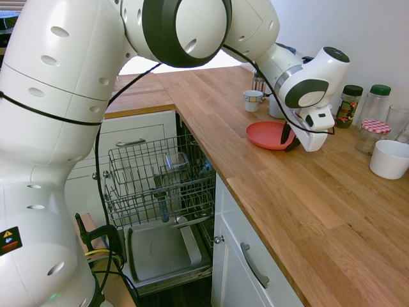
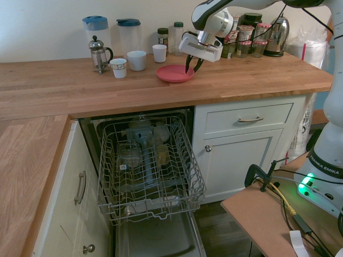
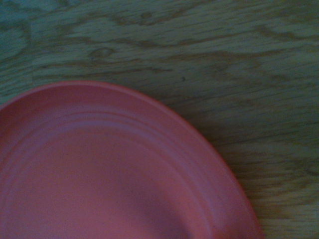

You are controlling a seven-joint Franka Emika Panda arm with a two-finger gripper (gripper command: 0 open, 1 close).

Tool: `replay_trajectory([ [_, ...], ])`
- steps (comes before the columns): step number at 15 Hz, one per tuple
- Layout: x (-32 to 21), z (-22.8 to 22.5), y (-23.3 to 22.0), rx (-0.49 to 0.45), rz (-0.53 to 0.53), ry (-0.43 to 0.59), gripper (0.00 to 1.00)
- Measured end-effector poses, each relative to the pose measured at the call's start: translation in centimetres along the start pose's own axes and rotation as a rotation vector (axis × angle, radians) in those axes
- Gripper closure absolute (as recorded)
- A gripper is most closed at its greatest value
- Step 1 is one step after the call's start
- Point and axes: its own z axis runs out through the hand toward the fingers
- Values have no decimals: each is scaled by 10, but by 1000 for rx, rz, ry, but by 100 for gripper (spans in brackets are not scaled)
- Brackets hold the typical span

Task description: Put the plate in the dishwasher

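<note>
Reaching out over the desk [image 2: 246, 83], with the white arm [image 1: 48, 128] arched high and its wrist bent down to bring the claw [image 2: 191, 72], tilted, beside the wall side's row of kitchenware. Held moderately wide, with a visible gap between the two dark fingers [image 2: 199, 65]. Seen over the rim of the plate [image 2: 174, 74]; impossible to tell from here whether touching it.

Lying flat on the desk: the coral-red plate, directly beneath the claw and extending mostly to one side of it, past its rim. In the wrist view, showing as a broad curved edge over wood grain.

Below the desk, standing open: the dishwasher [image 2: 144, 160], with a wire rack [image 2: 110, 184] pulled out and its grey inner door [image 1: 163, 252] lowered beneath.

By count: one plate, one claw, one dishwasher. In the second exterior view, also counting two plain white cups [image 2: 136, 60], one patterned cup [image 2: 118, 67], one French press [image 2: 99, 56], two blue-lidded pitchers [image 2: 129, 38] and one metal kettle [image 2: 277, 37].
</note>
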Motion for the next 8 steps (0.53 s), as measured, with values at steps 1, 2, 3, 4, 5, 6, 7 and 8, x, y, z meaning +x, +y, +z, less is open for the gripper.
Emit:
replay_trajectory([
  [1,1,0,1,0,-2,-2,100],
  [2,2,1,1,1,-4,-4,100],
  [3,3,0,2,4,-7,-8,100],
  [4,3,0,2,7,-17,-12,100],
  [5,3,-1,1,7,-28,-16,100],
  [6,4,-2,2,10,-35,-22,100],
  [7,6,-2,3,13,-40,-26,100],
  [8,8,-4,3,16,-47,-26,100],
])
